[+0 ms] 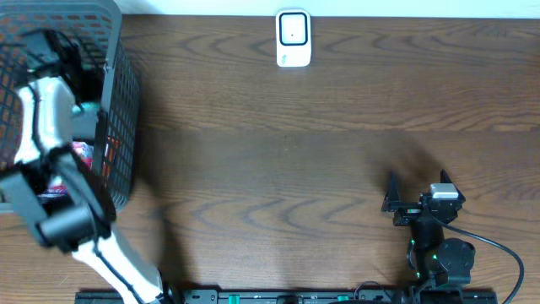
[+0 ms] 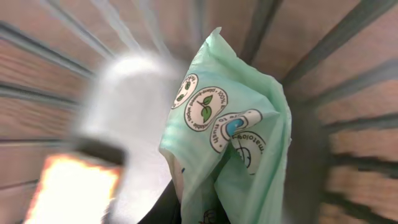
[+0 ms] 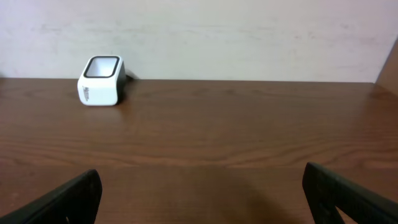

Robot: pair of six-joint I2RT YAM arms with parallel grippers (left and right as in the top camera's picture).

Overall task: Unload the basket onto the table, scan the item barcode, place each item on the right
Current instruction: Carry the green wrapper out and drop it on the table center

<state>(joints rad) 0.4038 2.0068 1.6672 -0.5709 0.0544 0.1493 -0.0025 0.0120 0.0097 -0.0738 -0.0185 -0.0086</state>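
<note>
Green packet lies seemingly between fingers of left gripper.

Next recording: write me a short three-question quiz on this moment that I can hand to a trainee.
1. True or false: the right gripper has its fingers wide apart with nothing between them.
2. Where does the scanner stand? A: inside the mesh bin. B: at the far edge of the table, near its middle. C: right beside the open gripper.
3. Fill in: the left arm reaches into the basket, and its wrist camera shows a pale ____ packet close up.

Key: 1 true; 2 B; 3 green.
</note>
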